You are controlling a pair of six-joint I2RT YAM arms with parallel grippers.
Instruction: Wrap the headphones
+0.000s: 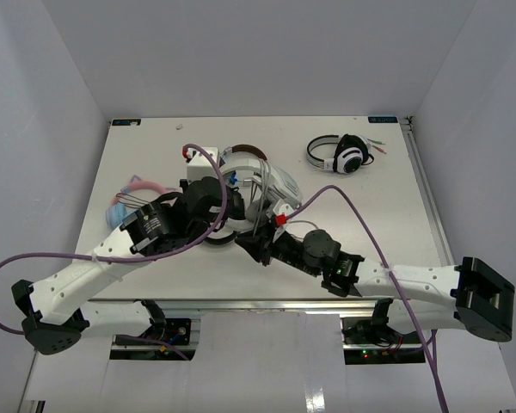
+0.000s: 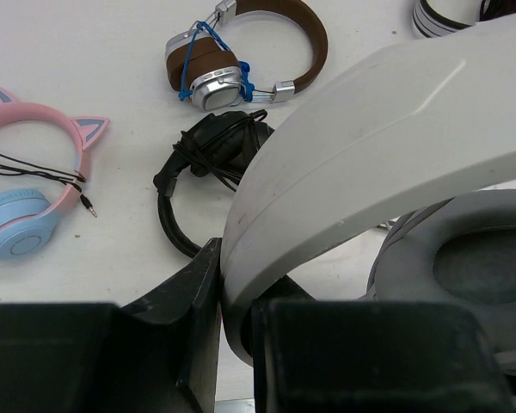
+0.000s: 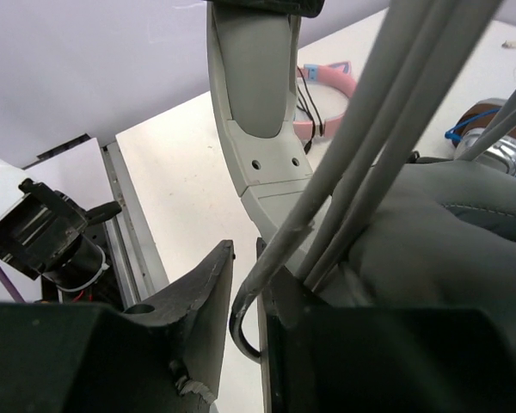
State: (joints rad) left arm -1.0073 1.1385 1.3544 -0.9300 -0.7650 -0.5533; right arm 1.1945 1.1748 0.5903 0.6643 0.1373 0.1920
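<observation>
The large white and grey headphones (image 1: 279, 182) are held up over the table's middle. My left gripper (image 1: 215, 206) is shut on their wide white band (image 2: 370, 146), which runs between the jaws in the left wrist view (image 2: 234, 301); a grey ear cup (image 2: 473, 267) hangs to the right. My right gripper (image 1: 256, 243) sits just in front of the headphones. In the right wrist view (image 3: 245, 318) its jaws are nearly closed on a bend of the thin grey cable (image 3: 387, 129). Several cable strands run up across the grey ear cup (image 3: 447, 232).
A smaller white pair with black ear cups (image 1: 342, 155) lies at the back right. Pink-and-blue cat-ear headphones (image 2: 34, 172) lie at the left, a black pair (image 2: 211, 151) and a brown-banded pair (image 2: 249, 52) behind my left gripper.
</observation>
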